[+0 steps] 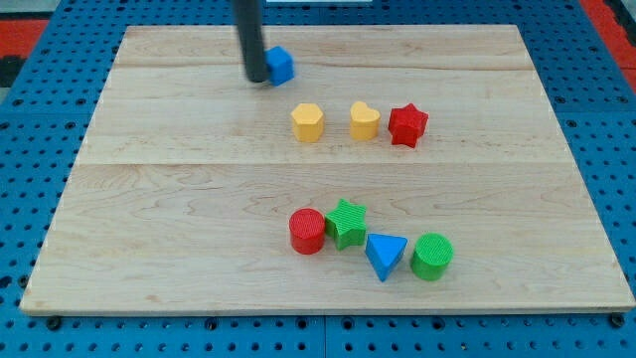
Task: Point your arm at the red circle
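Note:
The red circle (307,231) is a short red cylinder at the lower middle of the wooden board (149,199). It touches a green star (346,223) on its right. My tip (256,78) is near the view's top, left of centre, right against the left side of a blue block (280,65). The tip is far above the red circle in the view, with bare wood between them.
A yellow hexagonal block (308,122), a yellow heart (364,121) and a red star (407,125) form a row in the middle. A blue triangle (385,255) and a green circle (432,256) lie right of the green star.

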{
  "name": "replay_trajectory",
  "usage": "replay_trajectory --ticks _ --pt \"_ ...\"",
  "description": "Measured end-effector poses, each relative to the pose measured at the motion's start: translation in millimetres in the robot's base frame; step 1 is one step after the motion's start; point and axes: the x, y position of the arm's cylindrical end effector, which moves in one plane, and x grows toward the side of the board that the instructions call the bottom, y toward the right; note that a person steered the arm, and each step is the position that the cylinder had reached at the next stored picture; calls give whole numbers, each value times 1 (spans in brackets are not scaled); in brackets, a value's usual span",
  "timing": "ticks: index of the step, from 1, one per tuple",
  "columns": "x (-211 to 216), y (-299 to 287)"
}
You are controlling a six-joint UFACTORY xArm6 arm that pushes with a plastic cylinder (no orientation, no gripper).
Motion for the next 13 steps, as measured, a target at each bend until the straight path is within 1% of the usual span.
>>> replay_trajectory --ticks 1,2,3,4,5,6,7,8,9,11,12,13 --pt "-14 40" --pt "-10 97" --pt "-8 197" --pt "20 331" --pt "133 361" --pt "247 331" --pt "301 313" --pt "313 260" --pt "327 178" --pt "333 34" --pt "333 -12" --pt "333 -14"
